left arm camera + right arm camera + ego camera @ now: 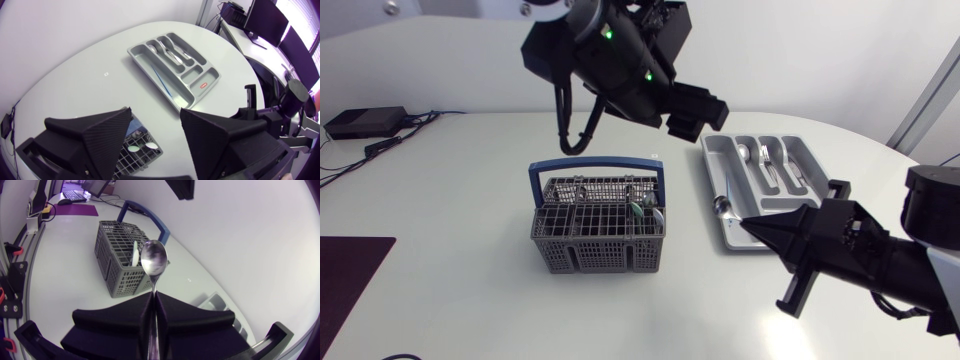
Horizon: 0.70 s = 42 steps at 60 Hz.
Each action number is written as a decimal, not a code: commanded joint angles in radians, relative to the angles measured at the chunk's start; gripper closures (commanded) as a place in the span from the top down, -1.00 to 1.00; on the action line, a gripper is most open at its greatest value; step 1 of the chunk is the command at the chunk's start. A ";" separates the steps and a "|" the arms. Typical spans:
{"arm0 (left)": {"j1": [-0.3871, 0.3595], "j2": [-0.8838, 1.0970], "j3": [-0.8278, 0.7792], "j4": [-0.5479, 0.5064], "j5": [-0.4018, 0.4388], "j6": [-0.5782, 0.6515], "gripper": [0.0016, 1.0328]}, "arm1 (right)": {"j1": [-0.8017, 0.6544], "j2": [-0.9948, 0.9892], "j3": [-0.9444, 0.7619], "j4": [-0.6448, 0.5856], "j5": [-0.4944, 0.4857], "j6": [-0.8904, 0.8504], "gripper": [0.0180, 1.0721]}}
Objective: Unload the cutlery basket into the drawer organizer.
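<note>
At the organizer [711, 176] edge, my right fingers [115, 316] pinch a spoon [153, 260] by its handle near the bowl. Thin grip, it could swivel and miss its slot. My left fingers [100, 135] are spread.

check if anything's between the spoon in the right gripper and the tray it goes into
Nothing visible does. The right gripper holds the spoon right at the near corner of the tray. The left gripper hangs open high up, over the basket, not between spoon and tray.
</note>
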 commanded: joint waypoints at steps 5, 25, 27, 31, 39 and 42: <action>0.028 -0.052 -0.003 0.002 -0.002 0.058 0.36 | -0.215 0.093 0.026 -0.078 -0.148 -0.218 -0.83; 0.019 -0.092 -0.116 -0.067 -0.002 0.265 0.35 | -0.550 0.478 0.241 -0.273 -0.340 -0.640 -0.84; 0.017 -0.093 -0.125 -0.076 -0.002 0.283 0.35 | -0.573 0.526 0.278 -0.310 -0.346 -0.692 -0.84; 0.020 -0.101 -0.145 -0.077 -0.002 0.309 0.35 | -0.610 0.610 0.347 -0.368 -0.355 -0.760 -0.84; 0.020 -0.099 -0.164 -0.083 -0.002 0.352 0.35 | -0.654 0.745 0.473 -0.483 -0.355 -0.884 -0.84; 0.019 -0.099 -0.171 -0.087 -0.002 0.375 0.35 | -0.660 0.786 0.502 -0.494 -0.343 -0.910 -0.84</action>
